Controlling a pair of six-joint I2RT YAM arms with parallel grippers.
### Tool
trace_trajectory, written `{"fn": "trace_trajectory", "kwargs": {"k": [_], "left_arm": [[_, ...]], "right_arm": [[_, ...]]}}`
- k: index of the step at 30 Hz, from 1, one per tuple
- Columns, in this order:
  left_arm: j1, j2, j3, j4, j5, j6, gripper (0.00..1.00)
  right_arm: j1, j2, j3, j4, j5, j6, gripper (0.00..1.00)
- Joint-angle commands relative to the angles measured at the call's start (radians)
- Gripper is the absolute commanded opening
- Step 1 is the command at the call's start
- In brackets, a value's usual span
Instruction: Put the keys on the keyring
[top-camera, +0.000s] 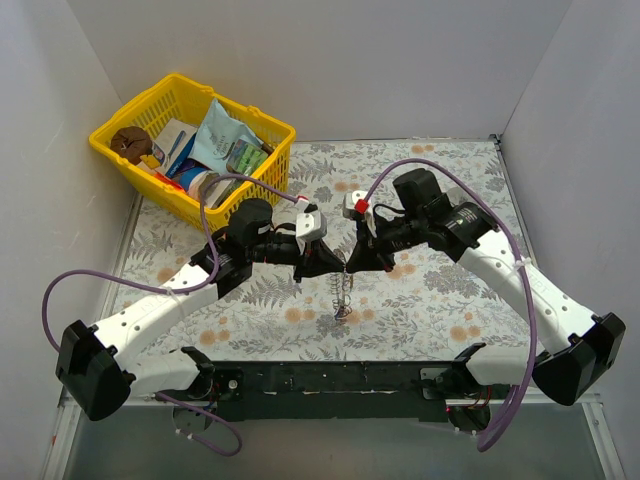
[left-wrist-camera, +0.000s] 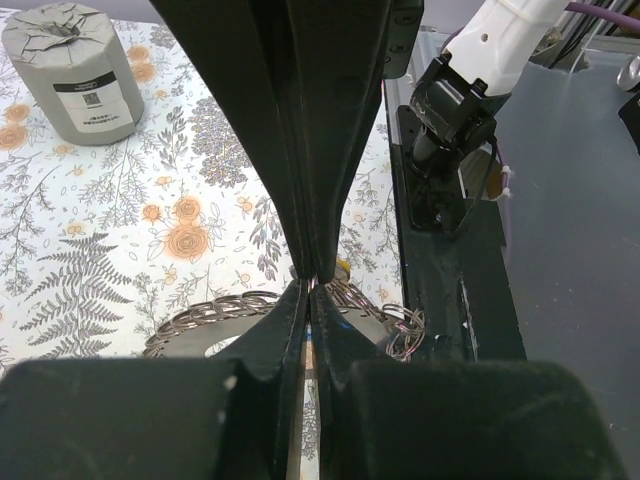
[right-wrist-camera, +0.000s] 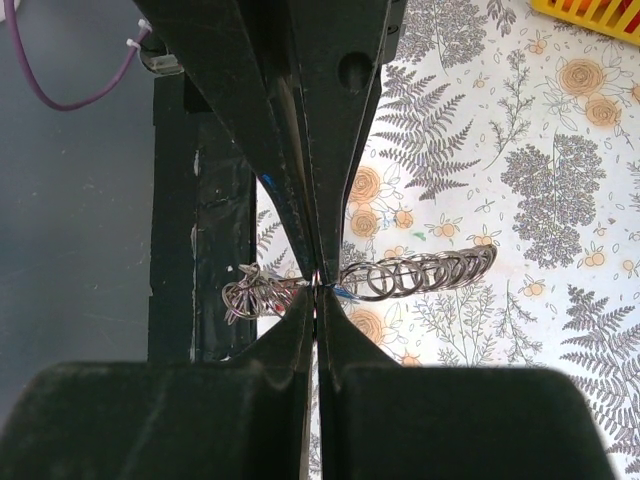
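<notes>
Keyring (right-wrist-camera: 420, 275) pinched: left pincer (left-wrist-camera: 313, 278), right pincer (right-wrist-camera: 317, 288) (jaws closed).

Fixed up high behind the arm bases, looking down and forward across the whole table (top-camera: 280, 325), nothing close. Riding the left wrist, staring along its own fingers (left-wrist-camera: 240, 150), tight over the tabletop, base rail (left-wrist-camera: 440, 300) off right. Same again from the right wrist, equally tight, rail on the left, yellow basket (right-wrist-camera: 600, 8) clipping the top corner. Shared by all three: the keyring (right-wrist-camera: 420, 272), dead centre.
</notes>
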Motion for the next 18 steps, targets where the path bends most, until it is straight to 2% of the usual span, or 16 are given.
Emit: {"fn": "trace_trajectory", "kwargs": {"k": [1, 5, 6, 8, 11, 12, 15, 18], "left_arm": [[0.005, -0.006, -0.015, 0.050, -0.015, -0.016, 0.00], [0.005, -0.037, -0.052, 0.128, -0.060, -0.063, 0.00], [0.007, -0.045, -0.061, 0.163, -0.069, -0.074, 0.00], [0.007, -0.071, -0.090, 0.204, -0.101, -0.112, 0.00], [0.008, -0.100, -0.121, 0.283, -0.138, -0.151, 0.00], [0.008, -0.106, -0.141, 0.322, -0.161, -0.178, 0.00], [0.011, -0.123, -0.176, 0.382, -0.182, -0.209, 0.00], [0.014, -0.144, -0.205, 0.434, -0.195, -0.235, 0.00]], "right_arm": [[0.000, -0.029, 0.001, 0.059, -0.041, 0.019, 0.01], [0.000, -0.041, -0.005, 0.093, -0.015, 0.044, 0.01], [0.000, -0.045, -0.008, 0.107, -0.001, 0.072, 0.04], [-0.002, -0.057, -0.006, 0.139, 0.014, 0.090, 0.12], [-0.009, -0.081, -0.014, 0.196, 0.028, 0.129, 0.28], [-0.014, -0.089, -0.019, 0.211, 0.029, 0.152, 0.36], [-0.049, -0.121, -0.045, 0.291, 0.014, 0.207, 0.49], [-0.107, -0.141, -0.065, 0.355, -0.046, 0.257, 0.53]]}}
